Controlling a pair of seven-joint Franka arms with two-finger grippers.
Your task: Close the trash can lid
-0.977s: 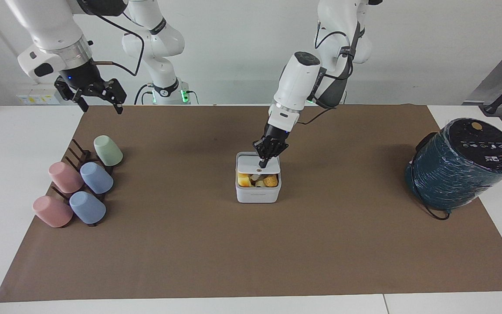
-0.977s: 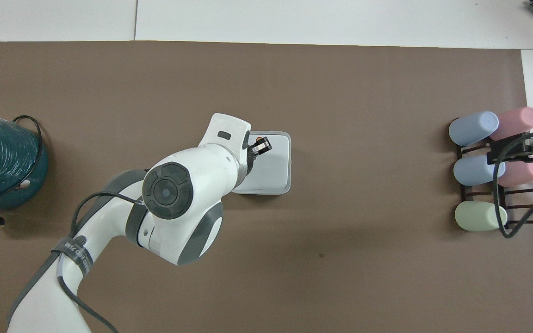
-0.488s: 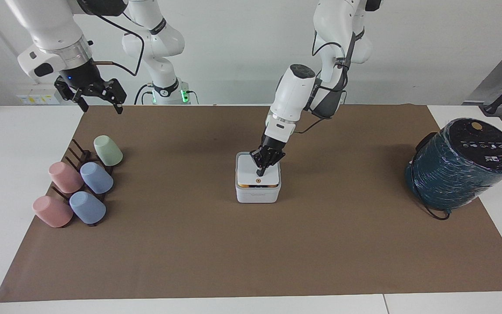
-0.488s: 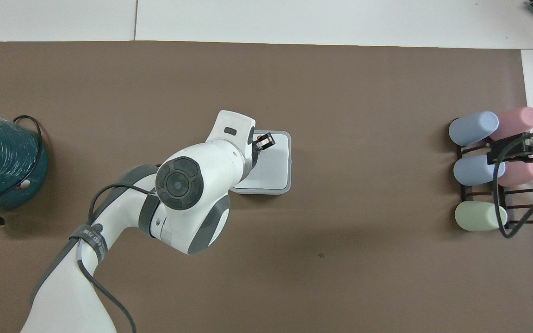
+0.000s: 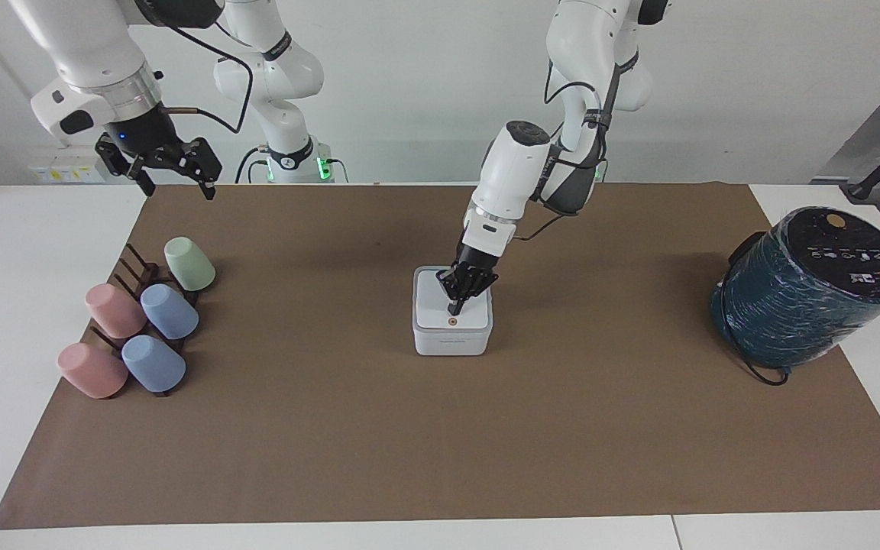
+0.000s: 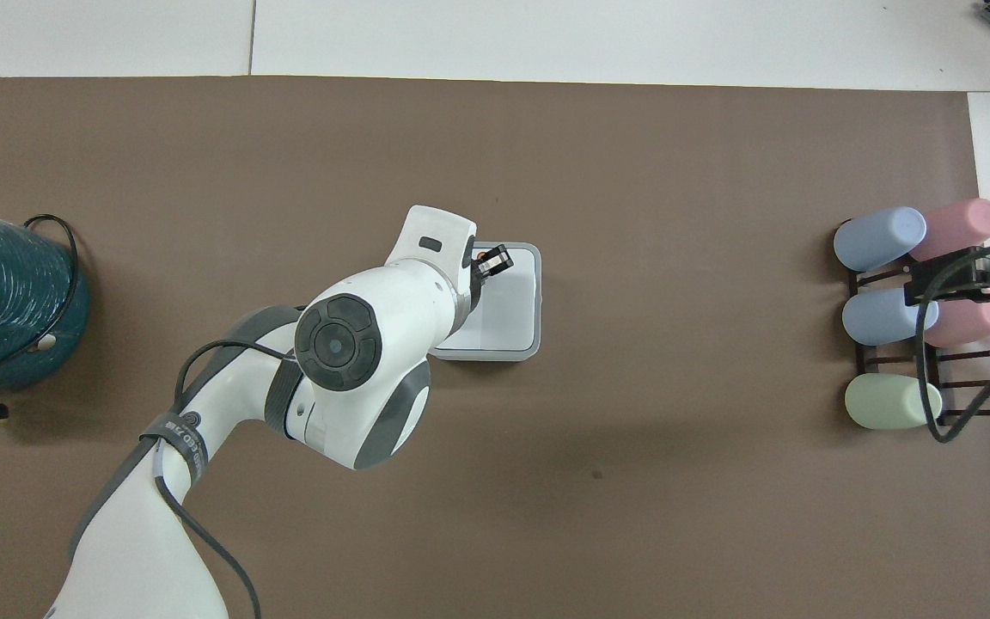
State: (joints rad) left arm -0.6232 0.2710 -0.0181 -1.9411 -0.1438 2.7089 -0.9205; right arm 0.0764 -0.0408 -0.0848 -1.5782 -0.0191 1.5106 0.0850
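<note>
Bright, even light falls from above, and both views are sharp from edge to edge with no visible blur. Soft, faint shadows lie on the brown mat (image 5: pixel 440 428) under the arms and beside the teal cylinder (image 5: pixel 807 286). Mild glare shows on the cylinder's wrapped side and on the white table (image 5: pixel 20 252).

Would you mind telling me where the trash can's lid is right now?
The lid lies flat on the trash can mid-mat, between the cup rack and the teal cylinder, with the left gripper on it.
</note>
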